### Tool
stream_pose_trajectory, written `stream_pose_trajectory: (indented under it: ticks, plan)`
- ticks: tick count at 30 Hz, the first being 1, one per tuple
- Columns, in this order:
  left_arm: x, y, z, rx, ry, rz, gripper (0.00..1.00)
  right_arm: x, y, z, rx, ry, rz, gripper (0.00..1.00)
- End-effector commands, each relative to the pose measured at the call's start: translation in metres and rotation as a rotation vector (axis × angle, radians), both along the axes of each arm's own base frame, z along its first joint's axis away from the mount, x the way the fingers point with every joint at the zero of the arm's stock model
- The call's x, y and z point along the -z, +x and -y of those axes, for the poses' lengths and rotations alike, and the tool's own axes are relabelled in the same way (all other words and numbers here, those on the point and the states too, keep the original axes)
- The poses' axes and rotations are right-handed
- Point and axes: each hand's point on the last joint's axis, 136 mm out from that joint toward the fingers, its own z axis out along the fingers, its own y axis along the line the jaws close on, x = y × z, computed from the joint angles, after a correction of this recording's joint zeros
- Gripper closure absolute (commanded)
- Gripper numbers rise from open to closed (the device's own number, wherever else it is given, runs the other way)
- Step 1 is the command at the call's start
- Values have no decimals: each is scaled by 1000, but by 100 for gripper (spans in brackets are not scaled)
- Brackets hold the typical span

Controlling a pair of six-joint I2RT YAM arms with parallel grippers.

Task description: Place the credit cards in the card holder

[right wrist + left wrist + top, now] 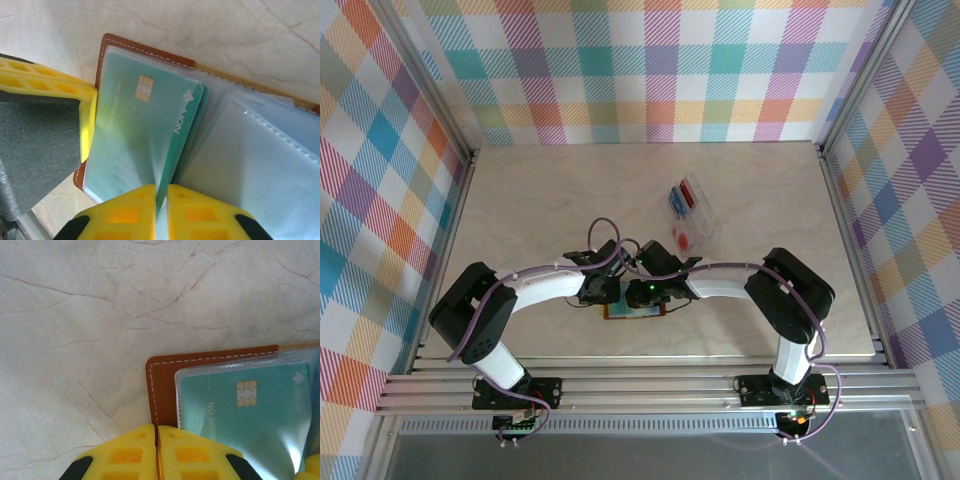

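Note:
The brown card holder (162,385) lies open on the table, its clear pockets facing up. My left gripper (157,429) is shut on its stitched left edge. A teal-green credit card (135,130) with a gold chip sits in the left clear pocket (260,165), and my right gripper (167,189) is slightly open around that card's near edge. From above, both grippers (610,290) (646,293) meet over the card holder (635,313), hiding most of it. More credit cards, red (683,237) and blue (674,203), lie in a clear tray.
The clear plastic tray (705,225) stands just behind the grippers, right of centre. A yellow finger (50,82) of the left gripper shows at the left of the right wrist view. Aluminium rails and plaid walls enclose the marble-patterned table (540,200).

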Motion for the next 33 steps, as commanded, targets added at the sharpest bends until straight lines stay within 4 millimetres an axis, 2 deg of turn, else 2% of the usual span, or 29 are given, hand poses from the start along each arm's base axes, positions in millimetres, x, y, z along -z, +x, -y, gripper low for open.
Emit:
stream_pose_trajectory:
  ticks: [1,6,11,16,21,29,33]
  plan:
    - [47,-41,-1,22,-5,-189,91,-16,6,4,-1,-41,74,84]
    - [47,-41,-1,24,-1,-188,91,-28,20,29,45,-146,146,75]
    - [47,-42,-2,22,-1,-192,91,-32,33,37,56,-211,189,71]
    - [47,-41,-2,22,-2,-190,91,-22,43,39,50,-284,196,71]
    - [47,-41,-2,21,-2,-191,91,-11,45,45,54,-326,195,69]
    - [48,-42,-1,22,-5,-197,91,12,34,49,38,-372,175,69]
    - [49,-42,-1,21,-7,-199,91,22,30,49,24,-415,180,75]
